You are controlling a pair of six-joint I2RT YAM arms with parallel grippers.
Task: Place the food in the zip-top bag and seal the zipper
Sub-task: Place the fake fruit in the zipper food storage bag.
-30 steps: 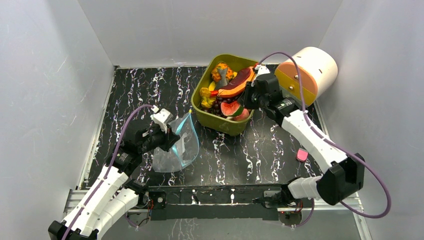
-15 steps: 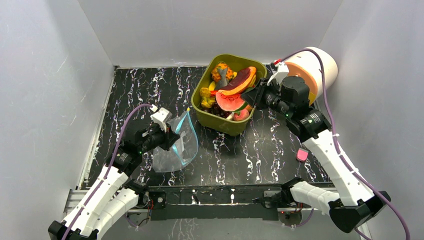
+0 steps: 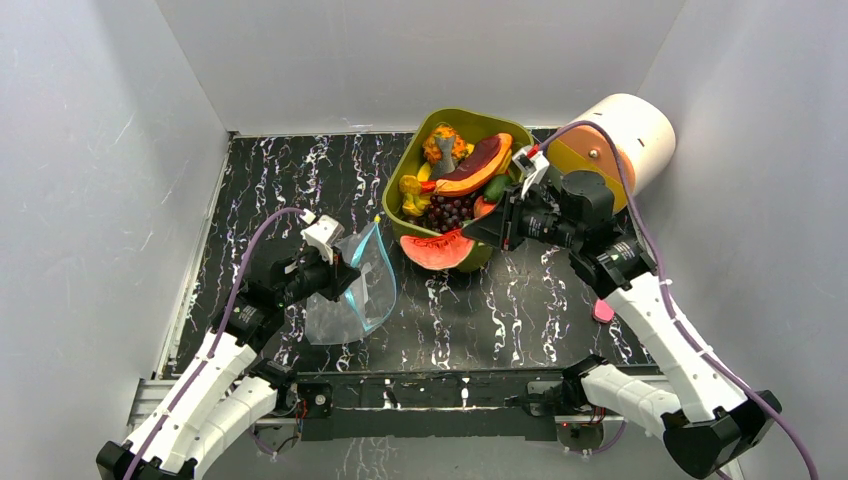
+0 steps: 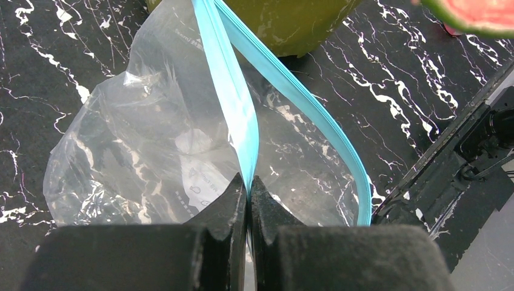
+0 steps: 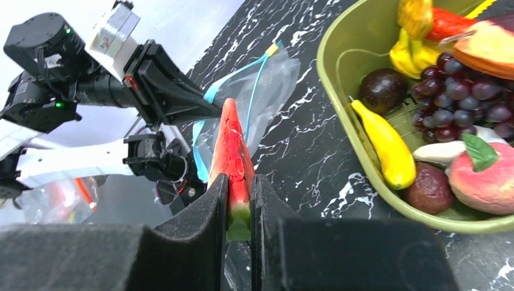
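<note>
Now, seen from above, the right pincer (image 3: 478,232) has carried the watermelon wedge (image 3: 437,250) out of the olive tub (image 3: 480,119), where it reached a second ago, and grips it over the tub's near wall. The left pincer (image 3: 350,278) stays clamped on the zipper (image 3: 385,270), with bare surface (image 3: 560,290) between the two. Its wrist view alone shows one teal lip pinched between shut jaws, the other bowing to the pincer's right, so the zip-top bag (image 4: 151,139) gapes. The right wrist view shows the wedge's rind end squeezed between the fingers, the bag's mouth ahead and the tub to the pincer's right.
</note>
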